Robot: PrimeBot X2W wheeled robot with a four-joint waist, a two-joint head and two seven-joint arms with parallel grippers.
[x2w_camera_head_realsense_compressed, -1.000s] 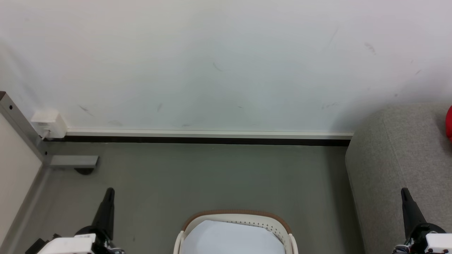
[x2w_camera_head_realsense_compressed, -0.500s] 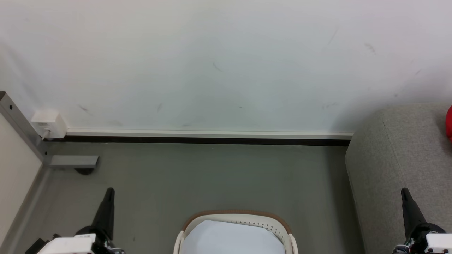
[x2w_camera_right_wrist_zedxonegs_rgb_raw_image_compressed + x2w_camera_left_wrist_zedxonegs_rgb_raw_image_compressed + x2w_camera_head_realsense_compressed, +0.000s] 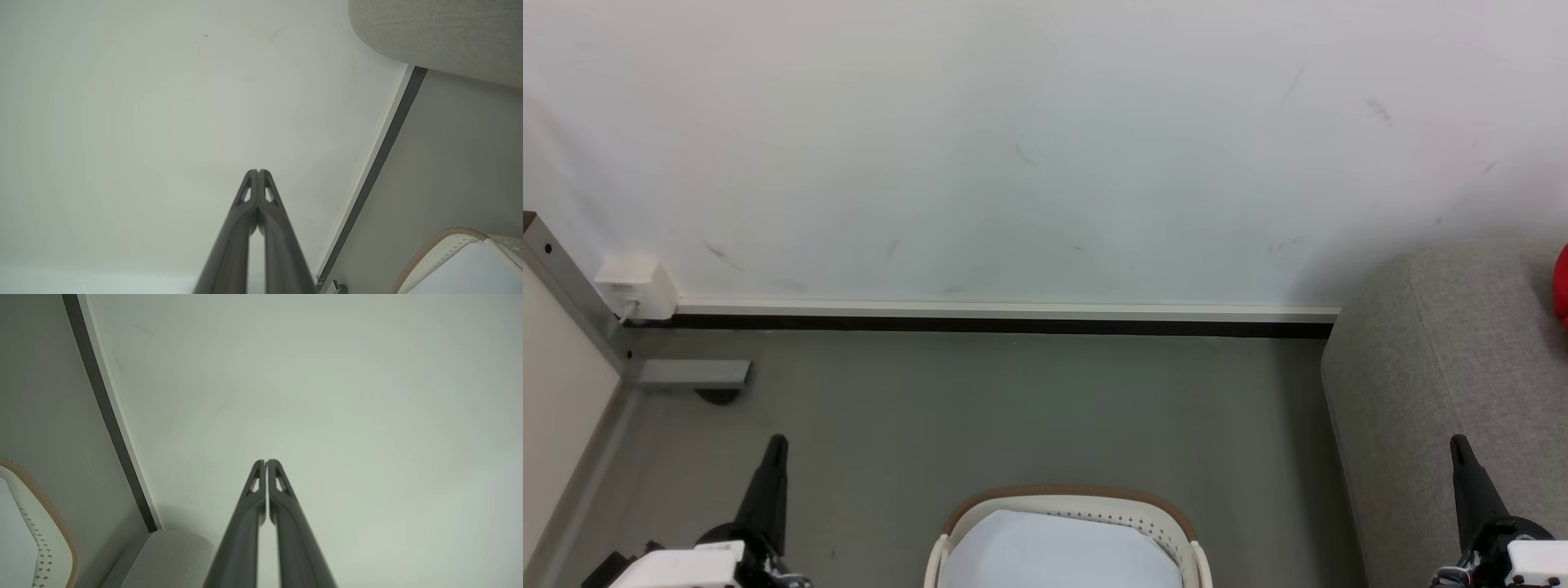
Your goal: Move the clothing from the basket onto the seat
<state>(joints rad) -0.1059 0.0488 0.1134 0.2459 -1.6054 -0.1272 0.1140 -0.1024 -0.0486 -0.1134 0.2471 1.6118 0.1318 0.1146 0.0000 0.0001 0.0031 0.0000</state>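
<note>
Cream plastic basket (image 3: 1094, 511), brown rim, sits on the grey floor (image 3: 1013, 408) at the bottom centre of the head view, cut off by the lower edge. Flat white sheet (image 3: 1058, 551) covers its inside; no red fabric visible in it.

Seat (image 3: 1454, 392), light-grey fabric with a rounded corner, stands to the robot's right of the basket, apart from it, its far end against the white wall (image 3: 1045, 147).

Clothing (image 3: 1561, 286): a small red patch on top of the seat at the far right edge, mostly out of frame. Stripes and number print cannot be made out.

Left gripper (image 3: 778, 443): low at the left, over bare floor, well apart from the basket. The left wrist view shows its 2 fingers pressed together at the tips, nothing between them.

Right gripper (image 3: 1456, 441): low at the right, in front of the seat's side. The right wrist view shows its 2 fingers likewise pressed together, nothing held.

Dark skirting strip (image 3: 1013, 327) runs along the wall's foot. White wall box (image 3: 637, 286) and metal frame post (image 3: 572, 294) at far left.
</note>
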